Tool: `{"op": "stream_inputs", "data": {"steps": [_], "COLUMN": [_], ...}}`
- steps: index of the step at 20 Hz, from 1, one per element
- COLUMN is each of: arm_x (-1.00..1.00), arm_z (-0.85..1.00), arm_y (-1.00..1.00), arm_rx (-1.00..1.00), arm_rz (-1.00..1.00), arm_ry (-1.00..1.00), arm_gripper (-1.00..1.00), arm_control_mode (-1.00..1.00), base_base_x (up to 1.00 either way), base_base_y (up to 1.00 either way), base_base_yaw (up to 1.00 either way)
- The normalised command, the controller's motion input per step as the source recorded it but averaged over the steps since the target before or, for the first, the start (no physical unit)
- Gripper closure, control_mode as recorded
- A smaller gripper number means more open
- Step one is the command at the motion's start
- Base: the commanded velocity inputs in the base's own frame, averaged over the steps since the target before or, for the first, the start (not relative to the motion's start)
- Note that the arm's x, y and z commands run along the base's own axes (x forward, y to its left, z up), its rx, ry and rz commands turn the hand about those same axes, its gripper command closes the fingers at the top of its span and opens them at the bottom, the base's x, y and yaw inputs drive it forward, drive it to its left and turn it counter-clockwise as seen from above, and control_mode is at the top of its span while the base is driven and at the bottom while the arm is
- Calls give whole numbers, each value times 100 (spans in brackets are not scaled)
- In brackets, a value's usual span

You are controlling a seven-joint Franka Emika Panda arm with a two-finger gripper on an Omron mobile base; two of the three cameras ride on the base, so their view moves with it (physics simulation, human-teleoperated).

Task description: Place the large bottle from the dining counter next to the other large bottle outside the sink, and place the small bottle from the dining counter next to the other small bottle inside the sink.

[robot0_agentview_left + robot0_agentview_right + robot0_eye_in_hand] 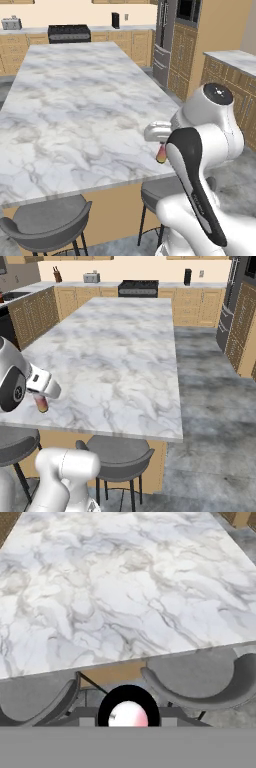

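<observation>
Closest to the hand camera, the small bottle (pixel 128 716) appeared end-on as a pale pink disc inside a black ring, seated between the fingers. The end effector (pixel 161 150) was pressed together on this bottle. In the left base view the pink-to-orange body (pixel 161 154) hung below the hand, just off the near short edge of the dining counter (pixel 75 110) towards its right corner. In the right base view the same bottle (pixel 42 404) showed beneath the wrist at the counter's near left edge. The hand view showed that it cleared the edge.

Two grey stools (pixel 117 456) stood under the near edge, on either side of the held bottle. The marble top carried no other bottle in these views. A dark sink basin (pixel 11 295) was just visible on the far left wall run.

Risks, as judged from this state:
- Slip: the bottle was slim and smooth, so a fast swing could shift it in the grip.
- Collision: a low retreat could strike the counter edge or a stool.
- Misplacement: this bottle belonged inside the sink, beside the small dark one.
</observation>
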Motion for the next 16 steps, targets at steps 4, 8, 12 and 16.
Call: {"op": "stream_inputs", "data": {"steps": [4, 8, 12, 16], "arm_x": [-9, 0, 0, 0], "arm_z": [8, 0, 0, 0], "arm_y": [-20, 0, 0, 0], "arm_rx": [0, 0, 0, 0], "arm_rz": [-5, -2, 0, 0], "arm_ry": [11, 0, 0, 0], "arm_gripper": [100, 100, 100, 100], "arm_control_mode": [-100, -100, 100, 100], "base_base_x": [0, 0, 0, -67], "base_base_y": [0, 0, 0, 18], "base_base_yaw": [0, 0, 0, 0]}}
